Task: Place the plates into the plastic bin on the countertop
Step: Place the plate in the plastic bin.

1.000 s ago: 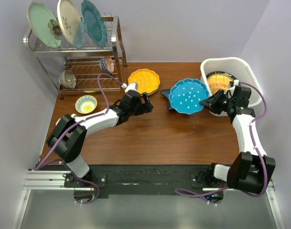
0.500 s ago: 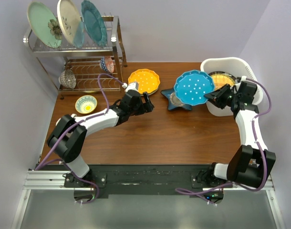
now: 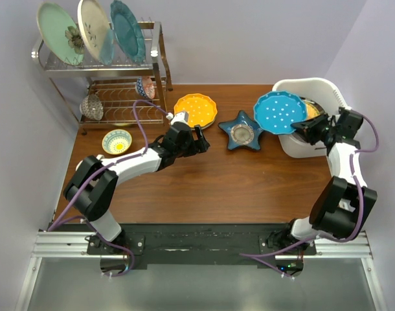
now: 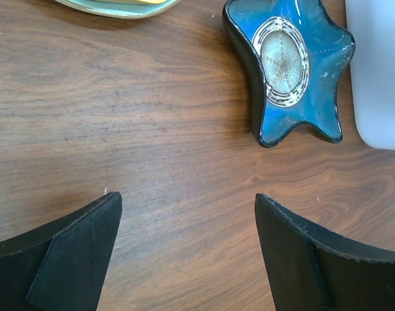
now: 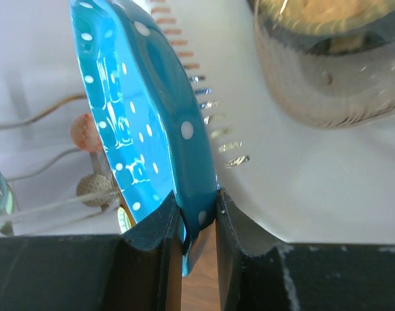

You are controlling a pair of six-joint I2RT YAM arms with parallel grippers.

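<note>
My right gripper is shut on the rim of a blue white-dotted plate, which it holds tilted over the left rim of the white plastic bin. A plate with a yellow centre lies inside the bin, partly hidden. The blue star-shaped plate lies flat on the table left of the bin. Further left sits the yellow scalloped plate. My left gripper hangs open over bare wood just below that plate.
A chrome wire rack at the back left carries three large upright plates on top and two small patterned bowls below. Another small yellow-and-blue bowl sits on the table in front of the rack. Walls close in on both sides.
My right gripper has lifted the blue dotted plate off the star-shaped plate and carried it right, up over the bin's rim. The left arm has stayed still.
</note>
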